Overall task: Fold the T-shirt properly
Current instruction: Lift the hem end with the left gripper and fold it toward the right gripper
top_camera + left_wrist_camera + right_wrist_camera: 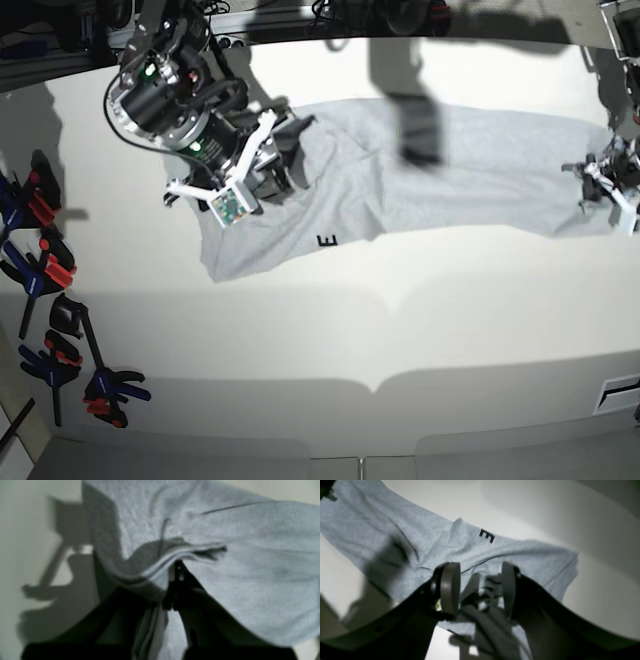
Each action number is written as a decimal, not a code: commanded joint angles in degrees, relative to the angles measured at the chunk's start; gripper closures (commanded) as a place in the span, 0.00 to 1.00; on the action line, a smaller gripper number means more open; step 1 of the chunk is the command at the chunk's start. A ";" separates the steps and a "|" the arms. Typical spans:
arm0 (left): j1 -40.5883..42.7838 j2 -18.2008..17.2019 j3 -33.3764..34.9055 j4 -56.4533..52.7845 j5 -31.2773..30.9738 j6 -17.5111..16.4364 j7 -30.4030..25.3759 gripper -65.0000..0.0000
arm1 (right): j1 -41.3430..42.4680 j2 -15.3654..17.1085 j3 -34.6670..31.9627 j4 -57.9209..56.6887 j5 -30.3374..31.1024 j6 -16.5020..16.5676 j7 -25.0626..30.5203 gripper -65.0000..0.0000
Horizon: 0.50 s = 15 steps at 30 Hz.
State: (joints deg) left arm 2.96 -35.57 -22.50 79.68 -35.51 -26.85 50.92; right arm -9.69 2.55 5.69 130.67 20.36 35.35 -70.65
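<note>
The light grey T-shirt (450, 170) lies spread across the far part of the white table, with a black letter E (327, 240) showing at its near edge. At the shirt's right end, my left gripper (603, 187) is shut on the hem. The left wrist view shows its dark fingers pinching a folded, layered edge of the T-shirt (250, 555) at the left gripper (176, 572). My right gripper (285, 160) hovers over the shirt's left part. In the right wrist view its jaws stand apart, the right gripper (480, 588) straddling a crumpled bunch of the T-shirt (395, 530).
Several black, red and blue spring clamps (40, 265) lie along the table's left edge, with more (100, 385) at the front left. Bare white table (350, 330) stretches from the shirt to the front edge. Equipment stands behind the table's far edge.
</note>
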 commanded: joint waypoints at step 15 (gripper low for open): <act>6.40 16.59 -0.28 22.10 -1.16 2.10 -5.18 1.00 | 9.07 0.00 -0.02 2.29 -7.32 -4.52 7.10 0.61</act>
State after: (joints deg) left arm 9.93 -18.22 -22.52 100.68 -35.75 -24.49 46.81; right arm -1.39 2.52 5.69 132.03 12.29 31.44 -65.34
